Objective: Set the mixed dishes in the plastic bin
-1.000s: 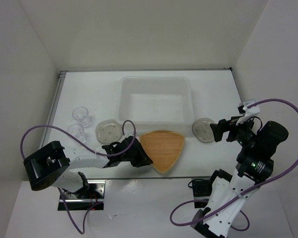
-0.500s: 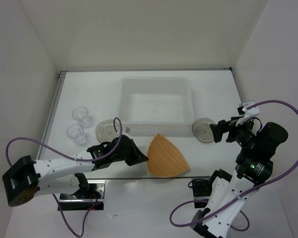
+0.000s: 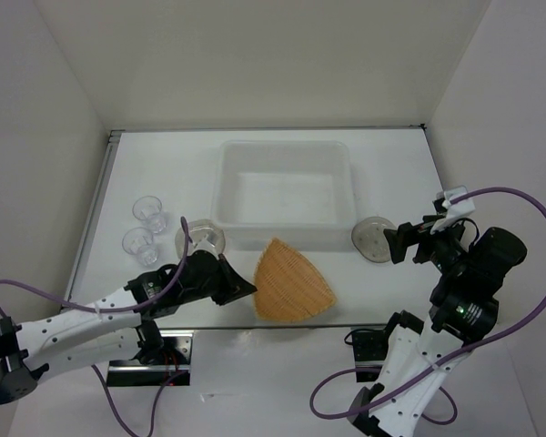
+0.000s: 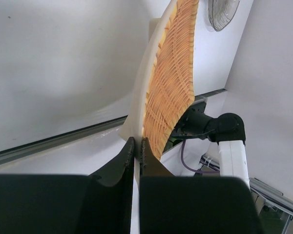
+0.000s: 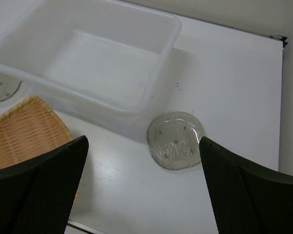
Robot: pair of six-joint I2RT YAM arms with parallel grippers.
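My left gripper [image 3: 247, 289] [image 4: 137, 142] is shut on the left edge of the orange-tan woven fan-shaped plate [image 3: 293, 282] [image 4: 172, 80], which is lifted and tilted steeply just in front of the plastic bin [image 3: 220, 187] [image 5: 154, 92]. One grey speckled plate [image 3: 200, 238] lies left of the bin's near corner. Another grey plate [image 3: 371, 238] [image 5: 176, 140] lies at the right corner. My right gripper [image 3: 402, 242] [image 5: 142, 141] hovers wide open above that plate, holding nothing. Two clear ribbed cups [image 3: 149, 211] [image 3: 138, 244] stand at the left.
The bin holds nothing visible. White walls enclose the table on three sides, and a metal rail [image 3: 100, 196] runs along the left edge. Purple cables [image 3: 528, 300] loop from both arms near the front edge.
The left gripper closed on the woven plate's edge and raised it from lying flat to a steep tilt while the left arm moved up and slightly leftward. The right arm stayed in place.
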